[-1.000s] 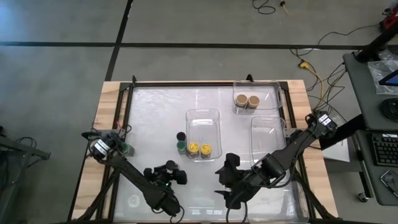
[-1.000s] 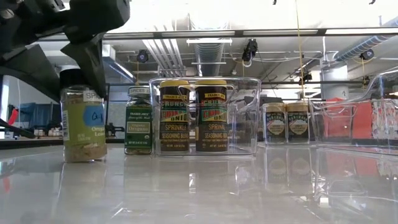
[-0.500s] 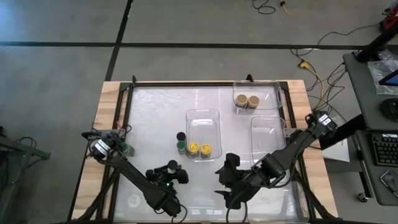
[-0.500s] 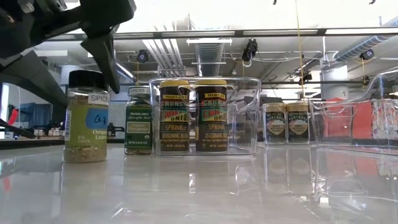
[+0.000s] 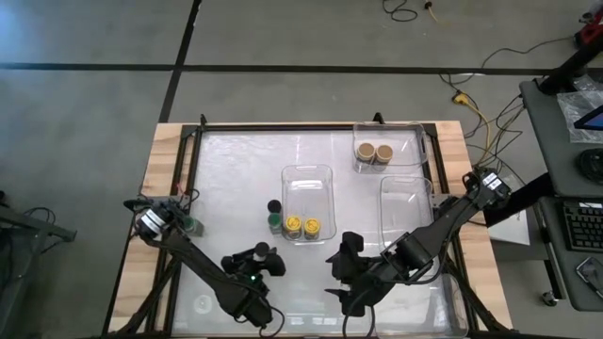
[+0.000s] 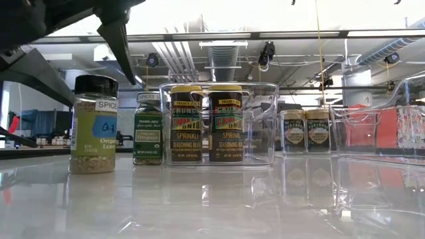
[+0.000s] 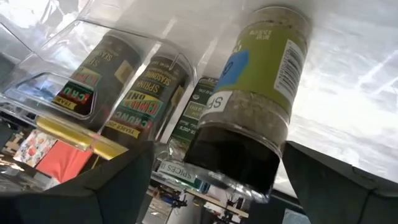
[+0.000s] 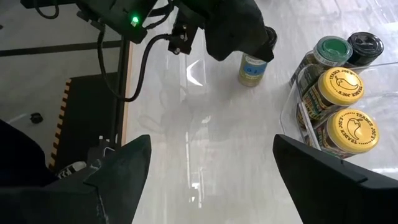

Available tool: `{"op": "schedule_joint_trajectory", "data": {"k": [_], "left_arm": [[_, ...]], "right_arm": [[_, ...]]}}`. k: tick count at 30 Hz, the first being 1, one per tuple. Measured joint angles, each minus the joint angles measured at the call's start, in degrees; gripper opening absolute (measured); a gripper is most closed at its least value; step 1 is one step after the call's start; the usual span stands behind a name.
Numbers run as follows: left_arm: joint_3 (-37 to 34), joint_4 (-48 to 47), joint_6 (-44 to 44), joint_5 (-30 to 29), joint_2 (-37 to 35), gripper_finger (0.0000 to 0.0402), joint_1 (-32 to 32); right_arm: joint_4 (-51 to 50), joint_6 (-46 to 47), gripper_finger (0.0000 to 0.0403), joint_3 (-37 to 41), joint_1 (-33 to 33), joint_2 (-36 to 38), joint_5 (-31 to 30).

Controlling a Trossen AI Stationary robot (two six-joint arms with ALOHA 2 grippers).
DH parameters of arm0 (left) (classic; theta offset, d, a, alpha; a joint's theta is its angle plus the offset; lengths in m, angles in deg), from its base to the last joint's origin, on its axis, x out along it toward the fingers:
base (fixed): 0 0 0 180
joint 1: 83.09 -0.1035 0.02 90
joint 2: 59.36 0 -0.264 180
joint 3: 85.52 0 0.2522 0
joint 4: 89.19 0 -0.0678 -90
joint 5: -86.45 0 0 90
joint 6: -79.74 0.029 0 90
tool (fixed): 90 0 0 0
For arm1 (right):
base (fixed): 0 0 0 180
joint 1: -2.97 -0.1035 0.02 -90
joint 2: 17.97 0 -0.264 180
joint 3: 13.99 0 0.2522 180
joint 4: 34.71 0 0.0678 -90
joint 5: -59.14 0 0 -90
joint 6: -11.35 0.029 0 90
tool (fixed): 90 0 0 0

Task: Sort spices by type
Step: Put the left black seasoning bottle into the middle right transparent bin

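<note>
Between the left gripper's (image 7: 211,180) spread fingers (image 7: 118,186) the black-lidded spice jar (image 7: 249,106) stands free on the worktop (image 7: 354,93), untouched. Right gripper's (image 8: 208,180) fingers apart, empty.

**Left hand letting go of the black-lidded jar**

The left hand (image 5: 256,263) is spreading its fingers (image 6: 119,40) and lifting clear of the black-lidded jar (image 6: 93,124), which is now standing upright on the worktop (image 6: 212,199), slightly nearer the green-lidded jar (image 6: 148,129).
</note>
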Motion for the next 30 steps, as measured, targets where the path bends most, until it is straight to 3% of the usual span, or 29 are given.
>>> {"op": "schedule_joint_trajectory", "data": {"k": [7,20,26,30], "left_arm": [[1.57,-3.13,-6.53,-2.79,-0.13,0.0336,0.13],[3.23,-13.02,-24.83,0.87,-0.15,0.0336,0.65],[2.98,-13.59,-34.81,6.71,-1.7,0.0336,0.84],[0.81,-13.51,-40.57,8.57,-3.89,0.0336,0.84]], "right_arm": [[0.32,-1.79,0.0345,0.0,0.31,0.0,0.04],[5.27,-11.8,0.035,0.0,4.77,-0.02,2.0],[9.72,-19.24,0.035,0.15,6.87,-0.02,2.29],[13.37,-22.39,0.035,0.18,9.12,-0.66,6.3]]}}
